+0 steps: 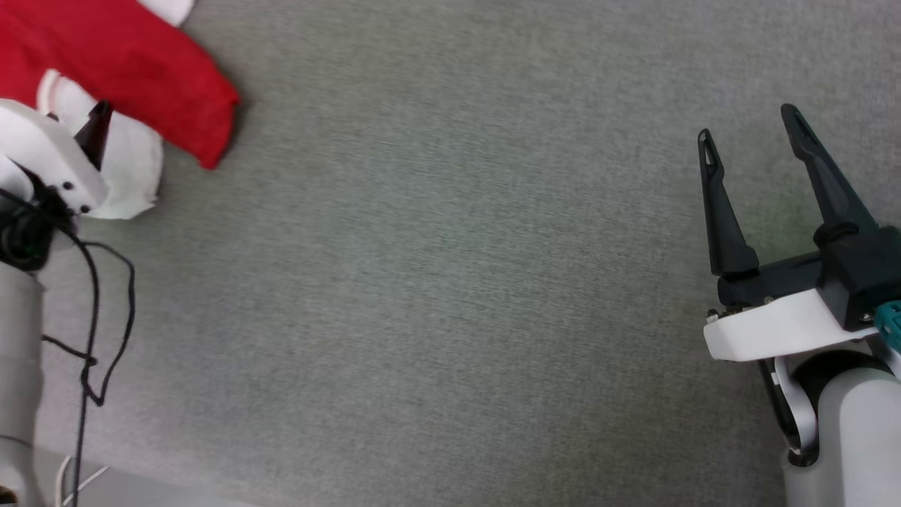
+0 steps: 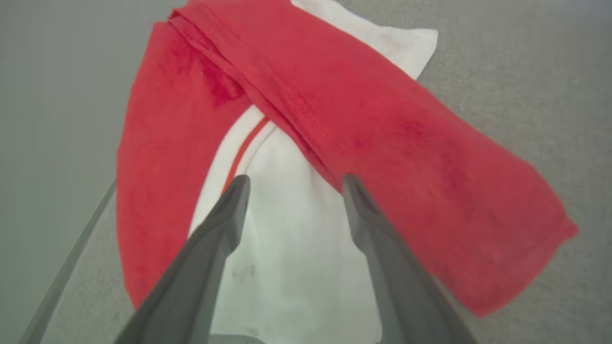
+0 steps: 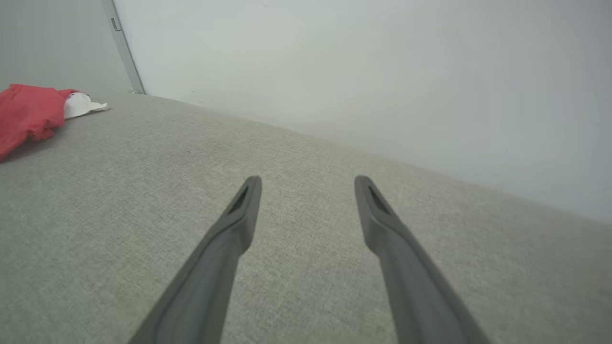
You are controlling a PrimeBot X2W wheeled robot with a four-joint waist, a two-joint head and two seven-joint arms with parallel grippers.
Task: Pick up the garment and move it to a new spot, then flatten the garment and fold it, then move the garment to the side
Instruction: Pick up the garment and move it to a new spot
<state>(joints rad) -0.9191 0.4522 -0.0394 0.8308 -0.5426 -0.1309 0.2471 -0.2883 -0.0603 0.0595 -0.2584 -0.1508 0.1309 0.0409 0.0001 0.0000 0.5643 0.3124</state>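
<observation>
The left arm reaches over the left side of the grey cloth-covered desk (image 1: pixel 457 282). Its left tool (image 2: pixel 291 184) has its fingers spread apart and points down at the garment (image 2: pixel 382 143); whether they touch the cloth I cannot tell. The shirt's white sleeve end lies between the two fingers, with a red fold crossing just past the tips. The right tool (image 1: pixel 750 123) hangs at the right, well apart from the shirt, fingers wide and holding nothing. A black cable (image 1: pixel 91 317) loops beside the left forearm. A pale wall (image 3: pixel 382 71) stands behind the desk.
</observation>
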